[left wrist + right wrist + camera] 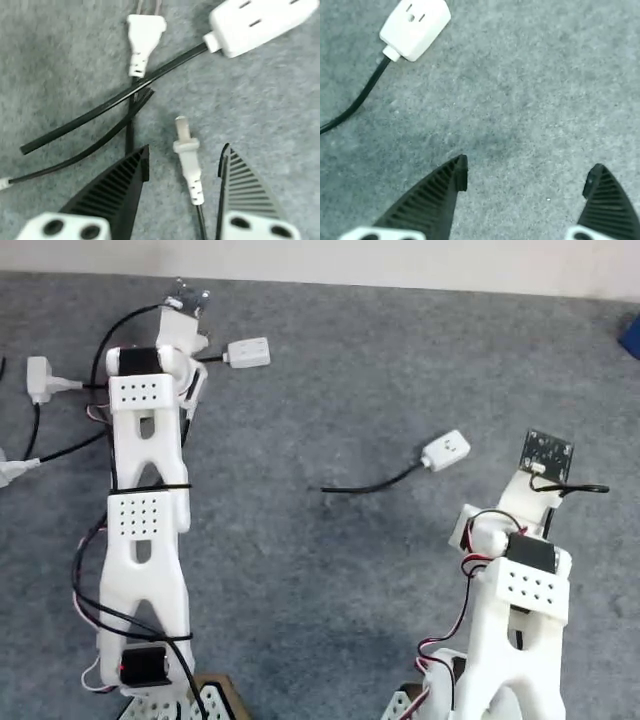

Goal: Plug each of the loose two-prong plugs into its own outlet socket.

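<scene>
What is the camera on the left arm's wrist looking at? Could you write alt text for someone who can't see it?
A small white two-prong plug lies on grey carpet between the open black ribbed fingers of the left gripper, touched by neither. Farther off lie a second white plug, crossing black cords and a white plastic outlet block with slots.

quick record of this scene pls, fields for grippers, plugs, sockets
left gripper: open, straddling a two-prong plug lying on the carpet
second plug: loose, beside black cords
socket by left arm: empty
right gripper: open, holding nothing
socket by right arm: empty, ahead of right gripper
plugged in: two other plugs, at far left
</scene>
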